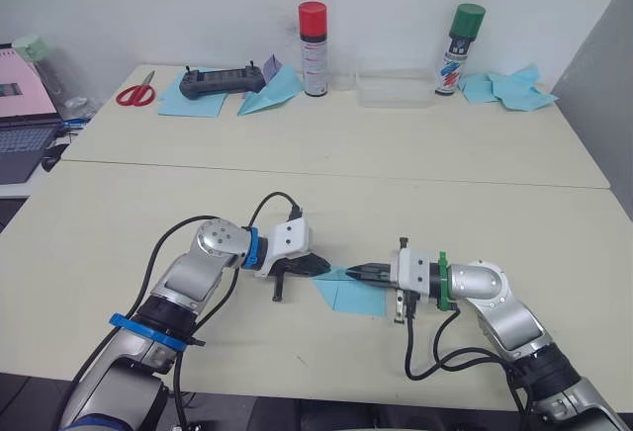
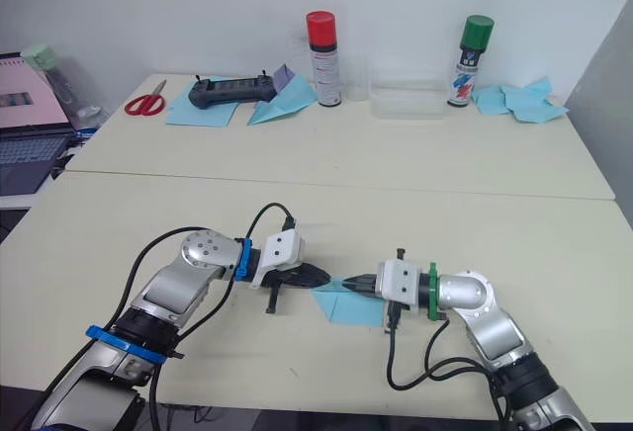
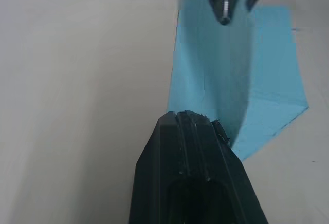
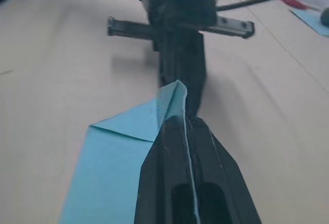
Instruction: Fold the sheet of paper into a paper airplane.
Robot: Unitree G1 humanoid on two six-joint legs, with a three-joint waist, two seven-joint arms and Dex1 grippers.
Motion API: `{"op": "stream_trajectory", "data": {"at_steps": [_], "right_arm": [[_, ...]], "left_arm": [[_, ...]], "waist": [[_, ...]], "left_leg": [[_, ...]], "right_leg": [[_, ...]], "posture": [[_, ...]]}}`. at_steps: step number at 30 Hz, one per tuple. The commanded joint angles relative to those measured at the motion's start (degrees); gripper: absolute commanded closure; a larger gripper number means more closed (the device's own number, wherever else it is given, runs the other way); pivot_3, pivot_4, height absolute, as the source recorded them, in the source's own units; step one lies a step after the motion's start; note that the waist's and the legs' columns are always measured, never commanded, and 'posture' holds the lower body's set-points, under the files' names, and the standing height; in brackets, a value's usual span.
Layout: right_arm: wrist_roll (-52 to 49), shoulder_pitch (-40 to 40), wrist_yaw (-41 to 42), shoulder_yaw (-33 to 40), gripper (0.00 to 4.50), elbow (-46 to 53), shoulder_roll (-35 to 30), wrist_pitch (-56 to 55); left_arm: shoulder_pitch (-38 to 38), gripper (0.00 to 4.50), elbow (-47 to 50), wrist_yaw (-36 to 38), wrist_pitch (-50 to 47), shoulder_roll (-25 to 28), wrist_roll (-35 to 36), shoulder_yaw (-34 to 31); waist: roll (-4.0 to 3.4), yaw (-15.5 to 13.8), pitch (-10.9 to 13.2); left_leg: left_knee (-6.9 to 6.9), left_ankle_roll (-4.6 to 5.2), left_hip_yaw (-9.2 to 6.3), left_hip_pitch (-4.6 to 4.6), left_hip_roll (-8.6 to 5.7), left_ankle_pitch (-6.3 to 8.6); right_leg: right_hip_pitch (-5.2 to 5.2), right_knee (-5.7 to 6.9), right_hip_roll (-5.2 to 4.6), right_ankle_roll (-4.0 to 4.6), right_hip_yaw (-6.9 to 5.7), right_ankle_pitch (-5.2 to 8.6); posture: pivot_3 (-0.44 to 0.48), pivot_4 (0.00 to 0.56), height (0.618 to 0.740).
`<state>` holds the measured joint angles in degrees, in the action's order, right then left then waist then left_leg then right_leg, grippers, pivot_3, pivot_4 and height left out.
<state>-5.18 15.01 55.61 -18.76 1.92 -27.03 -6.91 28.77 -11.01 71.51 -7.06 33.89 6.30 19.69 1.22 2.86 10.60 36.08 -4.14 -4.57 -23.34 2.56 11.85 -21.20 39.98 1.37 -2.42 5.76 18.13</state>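
The sheet of paper (image 1: 348, 293) is light blue, partly folded with a crease, and lies on the near table between my two grippers. My left gripper (image 1: 318, 268) reaches in from the left, shut on the paper's raised corner (image 4: 175, 93). From the right, my right gripper (image 1: 358, 273) is shut on the paper's lifted edge, which shows as a thin line between its fingers (image 4: 169, 183). In the left wrist view the paper (image 3: 231, 70) spreads beyond my left fingertips (image 3: 187, 126), with the right gripper's tip (image 3: 226, 3) at its far side.
Along the far table stand red scissors (image 1: 135, 90), a black controller (image 1: 223, 80) on flat blue sheets (image 1: 183, 103), a blue paper dart (image 1: 269, 95), a red-capped can (image 1: 313, 36), a clear container (image 1: 396, 88), a green-capped can (image 1: 460, 50) and crumpled blue scraps (image 1: 509, 87). A laptop (image 1: 25, 115) sits far left.
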Motion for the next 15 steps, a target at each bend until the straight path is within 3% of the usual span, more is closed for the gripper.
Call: {"op": "stream_trajectory", "data": {"at_steps": [1,15], "right_arm": [[0.89,0.94,-1.78,1.14,4.48,0.94,-0.27,2.89],[3.14,2.37,-3.24,-0.66,4.48,-0.77,-0.18,12.64]], "left_arm": [[-0.82,4.50,-1.98,0.60,0.05,1.33,-2.54,1.12],[-1.57,4.50,-0.68,2.09,0.31,3.37,-1.84,0.30]], "waist": [[0.00,0.04,0.00],[0.00,0.25,0.00]], "left_leg": [[0.00,0.00,0.00,0.00,0.00,0.00],[-0.03,0.00,0.01,0.00,0.00,0.00]], "right_leg": [[0.00,0.00,0.00,-0.01,0.00,0.00],[-0.01,-0.01,0.01,-0.02,0.01,0.02]], "posture": [[0.000,0.150,0.740],[0.000,0.150,0.740]]}}
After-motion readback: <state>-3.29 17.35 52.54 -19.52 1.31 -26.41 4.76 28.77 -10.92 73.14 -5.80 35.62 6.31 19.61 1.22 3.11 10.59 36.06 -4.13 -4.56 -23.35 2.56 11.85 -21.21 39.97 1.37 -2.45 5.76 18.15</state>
